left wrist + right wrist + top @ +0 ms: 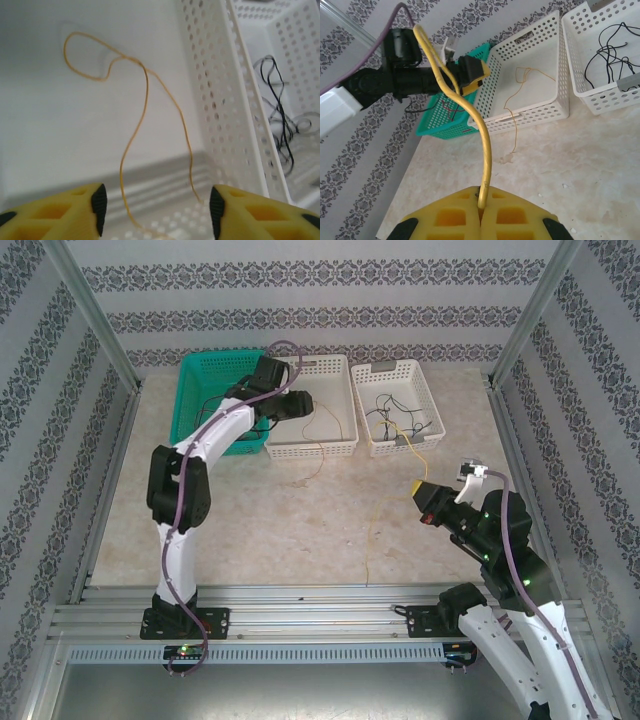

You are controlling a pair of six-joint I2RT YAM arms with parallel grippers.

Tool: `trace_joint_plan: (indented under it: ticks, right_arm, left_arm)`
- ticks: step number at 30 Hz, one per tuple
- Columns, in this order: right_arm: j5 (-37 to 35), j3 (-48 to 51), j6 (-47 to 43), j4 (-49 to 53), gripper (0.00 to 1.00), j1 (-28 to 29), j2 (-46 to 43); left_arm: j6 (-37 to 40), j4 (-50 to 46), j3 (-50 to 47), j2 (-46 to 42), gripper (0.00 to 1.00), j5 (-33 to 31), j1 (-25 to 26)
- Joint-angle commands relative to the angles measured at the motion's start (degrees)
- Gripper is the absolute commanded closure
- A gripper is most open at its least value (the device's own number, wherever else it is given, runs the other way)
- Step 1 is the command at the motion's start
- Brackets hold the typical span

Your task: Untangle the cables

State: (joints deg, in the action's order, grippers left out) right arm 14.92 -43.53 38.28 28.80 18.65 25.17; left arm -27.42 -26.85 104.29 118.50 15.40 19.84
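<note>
Three baskets line the upper part of the overhead view: a teal plastic basket (195,400) at upper left, a white perforated plastic basket (310,448) in the middle, and a second white perforated basket (400,367) to its right, where thin black cables (385,410) lie knotted together. My left fingers (292,403) hang over the middle basket, spread apart and gripping nothing. A thin orange-yellow wire (145,95) lies loose on that basket's floor beneath them, its tail draped over the near wall onto the beige table (280,530). My right fingers (481,215) are clenched on a thicker yellow cable (470,107) at centre right of the overhead view. That cable seems to run up into the right basket and trail down the table.

I judge at least two wires sorted and the yellow one half drawn out. Next I should pull it slowly toward the bare table at lower centre, the widest free room, watching that it does not snag on the right basket's near rim or drag the black knot along. My left arm must rise above the basket wall before it crosses over.
</note>
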Motion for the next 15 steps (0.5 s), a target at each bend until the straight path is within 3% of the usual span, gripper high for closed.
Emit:
trace_joint_plan:
  ticks: [1, 8, 15]
  right_arm:
    - [-0.5, -0.4, -2.2, 0.7, 1.00, 0.6, -1.0]
    - [-2.0, 0.7, -3.4, 1.5, 1.00, 0.6, -2.0]
    - [-2.2, 1.0, -3.4, 1.6, 1.00, 0.6, -2.4]
  left_arm:
    - [-2.9, 5.2, -10.5, -9.5, 0.36, 0.6, 2.6]
    - [-7.3, 18.4, -36.0, -23.3, 0.31, -4.7, 9.7]
    - [-7.0, 22.0, -41.6, -22.9, 0.30, -9.9, 16.3]
